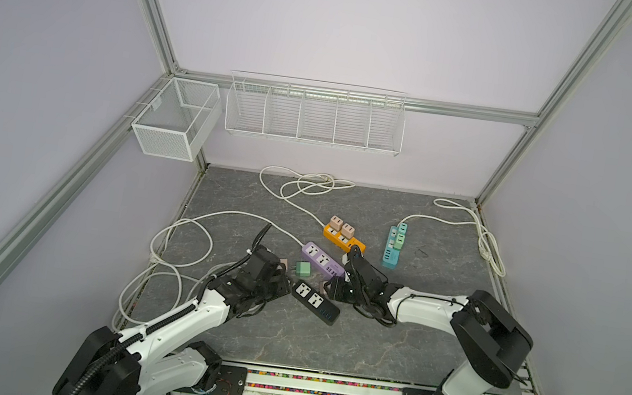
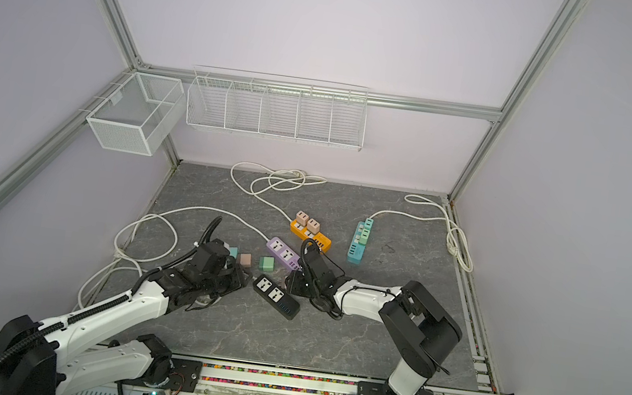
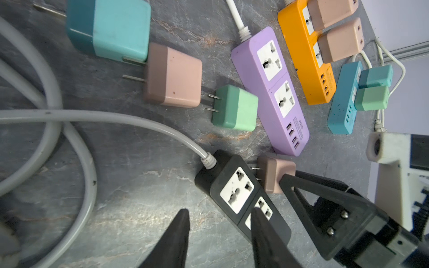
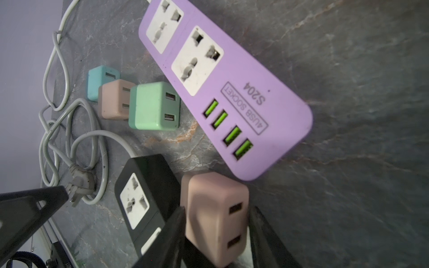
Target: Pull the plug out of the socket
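Four power strips lie on the desk [image 1: 325, 355]: the purple strip [image 1: 322, 259] at centre, the orange strip [image 1: 343, 238] at its 1 o'clock, the teal strip [image 1: 394, 245] at 2 o'clock and the black strip [image 1: 315, 302] at 6 o'clock. All sockets of the black and purple strips show empty. The orange strip carries a seated pink pair [image 1: 336, 223], and the teal strip a seated pair [image 1: 399, 235] of its own.

Left end effector [image 3: 220, 210]: jaws apart, one finger over the black strip's face, clamped on nothing.

Right end effector [image 4: 218, 208]: jaws apart, straddling the pink plug [image 4: 216, 215], with a thin gap on one side.

The pink plug appears to rest on the desk at the black strip's 1 o'clock, just beside it. Its prongs [image 3: 256, 168] are bare and out of the socket.

A teal loose plug [image 3: 109, 25], a brown-pink loose plug [image 3: 173, 76] and a green loose plug [image 3: 234, 108] lie at the purple strip's 9 o'clock.

Assessment: extraction from the black strip looks complete, and the step in hand is setting this plug down. The next move calls for the right end effector to back clear without dragging the plug. It should then go to the orange strip, which the left braces for a pull straight along the prongs.
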Action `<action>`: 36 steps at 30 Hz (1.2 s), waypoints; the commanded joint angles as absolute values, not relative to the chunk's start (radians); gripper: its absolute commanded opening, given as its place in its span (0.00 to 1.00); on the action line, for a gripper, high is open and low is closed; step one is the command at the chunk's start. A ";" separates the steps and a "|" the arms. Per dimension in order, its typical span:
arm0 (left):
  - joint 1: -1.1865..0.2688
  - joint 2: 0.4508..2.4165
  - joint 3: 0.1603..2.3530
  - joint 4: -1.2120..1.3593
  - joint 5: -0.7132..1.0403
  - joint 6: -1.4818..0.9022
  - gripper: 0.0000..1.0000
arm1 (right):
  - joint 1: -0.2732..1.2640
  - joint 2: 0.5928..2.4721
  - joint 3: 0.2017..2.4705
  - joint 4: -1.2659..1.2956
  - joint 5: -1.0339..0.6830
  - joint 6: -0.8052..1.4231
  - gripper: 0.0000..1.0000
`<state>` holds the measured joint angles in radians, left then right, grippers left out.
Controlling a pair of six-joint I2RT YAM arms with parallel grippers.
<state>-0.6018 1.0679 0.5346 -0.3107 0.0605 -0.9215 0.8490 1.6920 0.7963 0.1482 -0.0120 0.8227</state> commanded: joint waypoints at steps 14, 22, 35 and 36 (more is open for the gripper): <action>-0.588 1.084 0.652 -0.343 0.060 -0.829 0.53 | 0.826 1.541 0.974 -0.270 0.151 0.495 0.77; -0.572 1.118 0.736 -0.352 0.064 -0.762 0.64 | 0.744 1.643 1.146 -0.393 0.103 0.253 0.83; -0.529 1.227 0.836 -0.338 0.079 -0.675 0.81 | 0.621 1.859 1.347 -0.487 0.062 -0.017 0.83; -0.527 1.239 0.841 -0.335 0.081 -0.670 0.83 | 0.615 1.877 1.364 -0.494 0.061 -0.037 0.82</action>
